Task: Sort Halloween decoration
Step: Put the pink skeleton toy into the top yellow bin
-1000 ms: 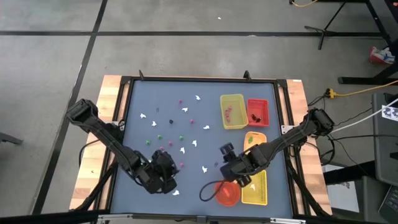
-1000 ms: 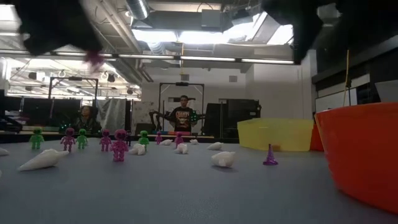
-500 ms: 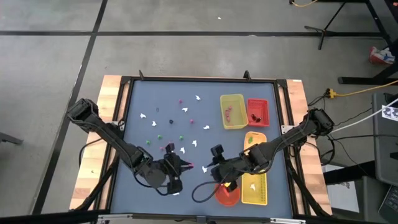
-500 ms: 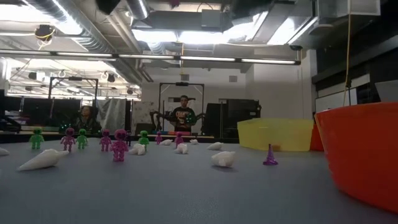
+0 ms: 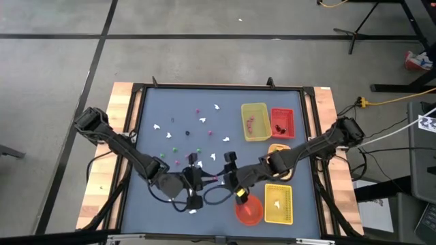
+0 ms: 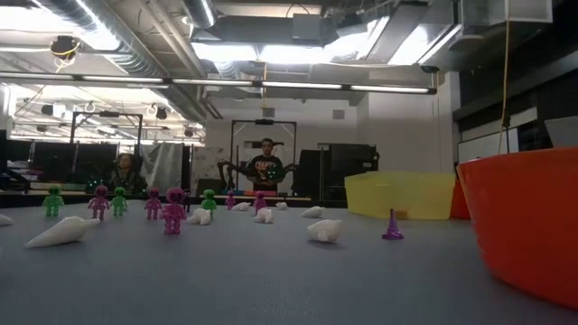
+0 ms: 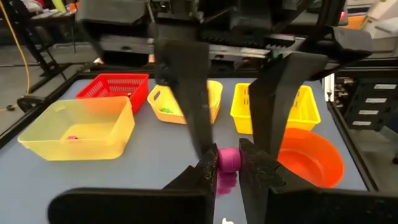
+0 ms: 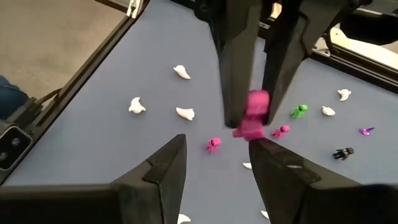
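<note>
We're seeing the left gripper [image 7: 229,163] pinching a pink figure [image 7: 227,158] over the grey table [image 5: 170,95], the right gripper [image 8: 214,155] gaping apart. Two people are sitting in the room behind.

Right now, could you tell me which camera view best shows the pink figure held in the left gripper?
The right wrist view: the pink figure hangs clear between the left gripper's fingers, above the table. The left wrist view shows only its rounded end pinched at the fingertips. The high view gives a tiny pink speck; the low view misses it.
</note>
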Controlling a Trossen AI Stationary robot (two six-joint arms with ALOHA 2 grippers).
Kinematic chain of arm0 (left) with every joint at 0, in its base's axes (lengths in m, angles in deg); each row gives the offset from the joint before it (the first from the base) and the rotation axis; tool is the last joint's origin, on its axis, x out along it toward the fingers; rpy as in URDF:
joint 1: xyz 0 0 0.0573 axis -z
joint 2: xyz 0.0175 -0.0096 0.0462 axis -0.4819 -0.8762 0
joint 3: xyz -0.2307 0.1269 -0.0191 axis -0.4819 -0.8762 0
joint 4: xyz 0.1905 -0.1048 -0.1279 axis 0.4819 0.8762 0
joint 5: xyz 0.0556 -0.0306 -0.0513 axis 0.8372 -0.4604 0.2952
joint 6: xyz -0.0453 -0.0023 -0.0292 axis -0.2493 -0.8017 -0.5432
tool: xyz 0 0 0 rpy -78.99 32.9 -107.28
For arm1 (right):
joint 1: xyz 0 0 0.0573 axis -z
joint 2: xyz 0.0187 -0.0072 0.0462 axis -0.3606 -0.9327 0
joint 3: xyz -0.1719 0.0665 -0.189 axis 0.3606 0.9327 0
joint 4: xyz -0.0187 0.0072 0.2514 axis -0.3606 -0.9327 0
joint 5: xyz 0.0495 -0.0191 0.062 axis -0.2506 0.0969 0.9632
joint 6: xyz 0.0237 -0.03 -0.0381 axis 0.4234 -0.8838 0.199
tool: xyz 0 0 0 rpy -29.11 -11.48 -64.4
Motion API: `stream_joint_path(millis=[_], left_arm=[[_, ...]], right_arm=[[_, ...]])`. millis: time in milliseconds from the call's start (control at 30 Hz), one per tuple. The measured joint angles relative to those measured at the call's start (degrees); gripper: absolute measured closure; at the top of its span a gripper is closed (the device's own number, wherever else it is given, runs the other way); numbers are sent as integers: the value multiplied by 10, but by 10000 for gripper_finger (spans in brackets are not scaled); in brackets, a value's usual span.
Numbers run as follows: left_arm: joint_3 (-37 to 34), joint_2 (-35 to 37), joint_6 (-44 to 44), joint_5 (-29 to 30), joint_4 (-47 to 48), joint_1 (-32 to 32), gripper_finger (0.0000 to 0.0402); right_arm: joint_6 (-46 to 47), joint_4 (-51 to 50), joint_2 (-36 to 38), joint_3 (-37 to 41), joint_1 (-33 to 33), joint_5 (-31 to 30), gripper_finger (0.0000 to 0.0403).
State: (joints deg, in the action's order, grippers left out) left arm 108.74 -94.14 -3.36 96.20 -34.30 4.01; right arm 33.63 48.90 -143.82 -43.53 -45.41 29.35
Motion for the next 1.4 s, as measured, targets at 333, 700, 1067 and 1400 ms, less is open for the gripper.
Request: stream_joint_path(millis=[333,700,1067,1400], left_arm=[[0,0,0,-3,2,-1,373],[0,0,0,-16,0,-6,373],[0,0,0,-16,0,-6,373],[0,0,0,-16,1,-6,370]], right_arm=[[4,-2,0,0,3,-1,228],[4,2,0,0,3,-1,234],[-2,2,0,0,3,-1,340],[-2,1,0,0,3,0,368]])
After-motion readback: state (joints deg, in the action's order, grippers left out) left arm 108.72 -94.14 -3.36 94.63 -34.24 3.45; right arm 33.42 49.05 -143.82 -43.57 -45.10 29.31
